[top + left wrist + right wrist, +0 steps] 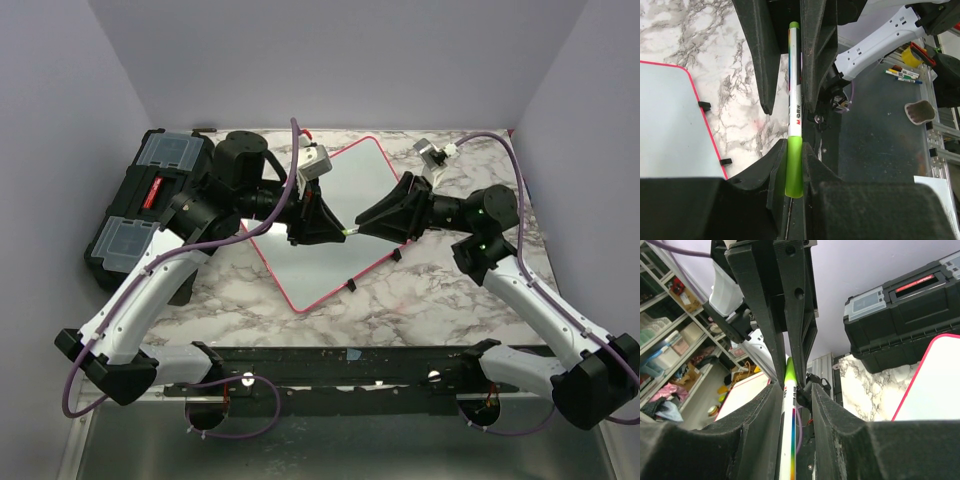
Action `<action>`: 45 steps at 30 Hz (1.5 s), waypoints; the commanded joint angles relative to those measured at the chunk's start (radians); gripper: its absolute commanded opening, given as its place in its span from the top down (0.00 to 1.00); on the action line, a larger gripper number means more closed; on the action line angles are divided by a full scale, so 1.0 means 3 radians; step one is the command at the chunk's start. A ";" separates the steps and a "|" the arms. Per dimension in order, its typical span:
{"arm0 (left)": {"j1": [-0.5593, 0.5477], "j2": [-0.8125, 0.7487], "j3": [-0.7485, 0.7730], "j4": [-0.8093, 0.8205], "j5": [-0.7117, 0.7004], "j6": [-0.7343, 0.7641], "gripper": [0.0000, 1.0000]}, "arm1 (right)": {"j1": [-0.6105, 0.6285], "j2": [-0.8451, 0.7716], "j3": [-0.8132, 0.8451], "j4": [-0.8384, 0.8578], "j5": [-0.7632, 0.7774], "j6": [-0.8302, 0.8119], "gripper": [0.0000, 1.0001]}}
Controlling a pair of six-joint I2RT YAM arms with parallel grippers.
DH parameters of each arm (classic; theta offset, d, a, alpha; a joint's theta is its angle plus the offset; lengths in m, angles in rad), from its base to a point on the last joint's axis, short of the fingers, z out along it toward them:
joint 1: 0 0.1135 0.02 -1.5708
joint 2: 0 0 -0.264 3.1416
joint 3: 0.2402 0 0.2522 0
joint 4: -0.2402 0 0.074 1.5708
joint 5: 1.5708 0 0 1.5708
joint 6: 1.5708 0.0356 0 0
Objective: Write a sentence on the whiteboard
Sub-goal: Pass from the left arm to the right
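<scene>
The whiteboard (312, 262) lay flat on the marbled worktop (430, 300), turned at an angle, and no lettering showed on the parts of it in view, so the sentence was judged not yet begun. Above the whiteboard's middle the two arms met tip to tip over the marker (795, 117). The left pincer (793, 150) was clenched on its green cap (794, 170), while the right pincer (792, 390) was part open around the white barrel. The step in hand looked like uncapping. Next, once the right pincer had closed, the two would need to pull straight apart along the marker's length, each clamp kept firm, before the nib could go down to the whiteboard. Counted: one whiteboard, several markers, one of them held, two pincers, and one black toolbox (150, 200) just beside the whiteboard's left edge.
</scene>
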 commanded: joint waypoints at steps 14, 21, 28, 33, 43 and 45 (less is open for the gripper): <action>0.0005 0.0013 0.0139 -0.0145 0.0043 0.0130 1.00 | 0.0214 0.0042 0.0258 -0.0640 -0.0069 -0.0511 0.64; 0.0002 0.0013 0.0134 -0.0145 0.0042 0.0143 1.00 | 0.0221 0.0059 0.0258 -0.0639 -0.0072 -0.0509 0.69; 0.0004 0.0023 0.0125 -0.0145 0.0013 0.0152 1.00 | 0.0242 0.0082 0.0281 -0.0690 -0.0107 -0.0542 0.77; 0.0002 0.0027 0.0137 -0.0153 -0.0009 0.0160 1.00 | 0.0252 0.0090 0.0313 -0.0802 -0.0135 -0.0617 0.90; 0.0027 0.0030 0.0195 -0.0234 -0.0038 0.0212 1.00 | 0.0290 0.0068 0.0385 -0.1131 -0.0152 -0.0862 0.99; 0.0032 0.0020 0.0195 -0.0241 -0.0042 0.0224 1.00 | 0.0292 0.0060 0.0396 -0.1184 -0.0141 -0.0889 0.98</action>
